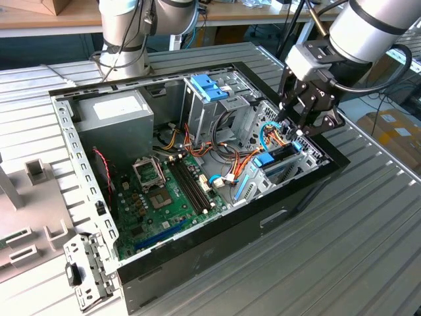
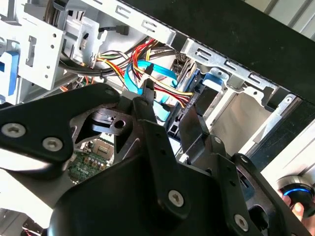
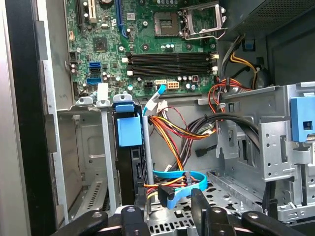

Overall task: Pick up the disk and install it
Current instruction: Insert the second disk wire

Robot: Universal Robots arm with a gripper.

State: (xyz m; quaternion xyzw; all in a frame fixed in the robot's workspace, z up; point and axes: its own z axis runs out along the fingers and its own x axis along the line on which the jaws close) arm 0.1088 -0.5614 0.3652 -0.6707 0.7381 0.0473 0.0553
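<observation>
The disk point(image 1: 281, 158), dark in its light blue carrier, stands on edge in a slot of the lower drive bay at the exterior view's right end of the open computer case point(image 1: 79, 155). In the first wrist view the disk point(image 3: 130, 147) shows its blue carrier tab on top, seated between the bay's metal walls. My gripper point(image 1: 291, 125) hovers just above that bay and the cable bundle. Its black fingers point(image 2: 145, 105) stand apart and open, nothing held, in both wrist views. The blue carrier edge point(image 2: 212, 80) lies just beyond the fingertips.
Blue data cables point(image 3: 179, 178) and orange-yellow power wires point(image 3: 177, 132) run right under the fingers. A metal drive cage with a blue-latched bracket point(image 1: 209, 87) rises behind. The motherboard point(image 1: 164, 191) and power supply point(image 1: 115, 115) fill the case's other half. A loose metal bracket point(image 1: 85, 270) lies outside.
</observation>
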